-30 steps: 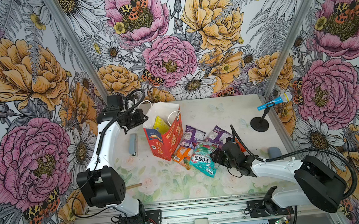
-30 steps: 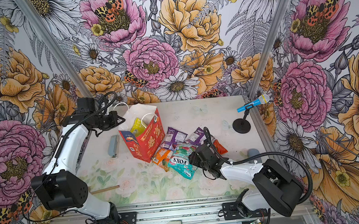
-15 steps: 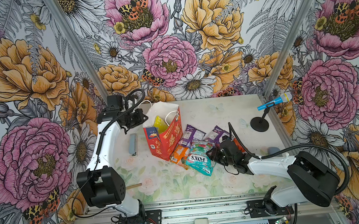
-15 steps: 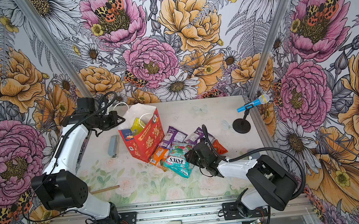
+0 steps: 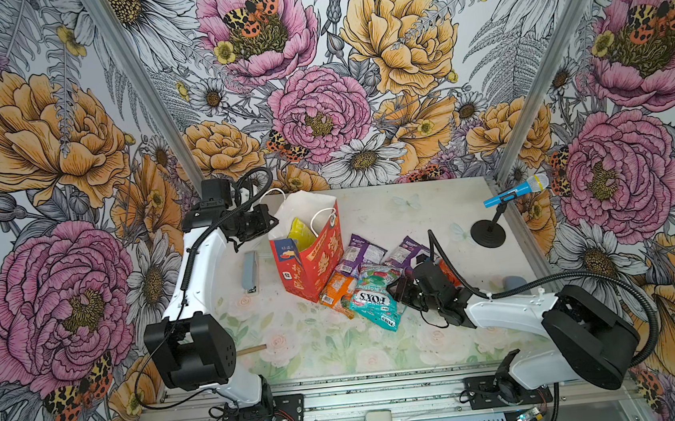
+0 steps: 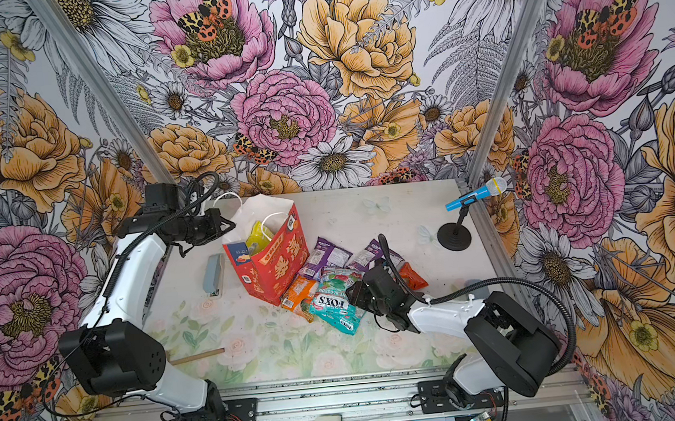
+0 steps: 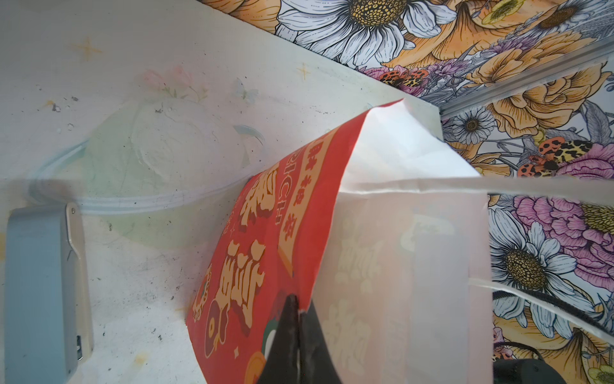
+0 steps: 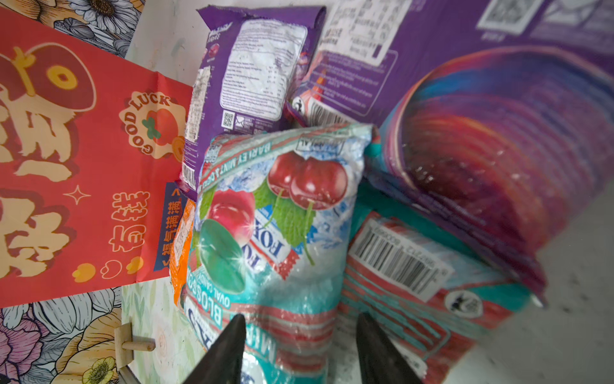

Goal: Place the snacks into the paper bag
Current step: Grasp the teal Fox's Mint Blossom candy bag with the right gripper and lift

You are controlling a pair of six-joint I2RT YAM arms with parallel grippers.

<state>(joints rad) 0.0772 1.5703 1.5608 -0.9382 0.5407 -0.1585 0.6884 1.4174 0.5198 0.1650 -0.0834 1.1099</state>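
L gripper (image 7: 299, 301) pinched tight on paper bag (image 5: 311, 264) rim, centre-left in a top view, prob. to keep the mouth open; R gripper (image 8: 300, 319) part-spread astride teal FOX'S packet (image 8: 275, 232), mid-frame beside bag; can't tell if clamped; yellow packet (image 5: 302, 233) already inside.

Both top views look steeply down from high over the front of the table (image 5: 390, 215) (twin eyes, nearly identical frames). The left wrist camera sits tight against the rim of the paper bag (image 5: 323, 258); the right wrist camera, partly blurred, seems just above the snacks (image 8: 275, 216), and all four views share the bag.
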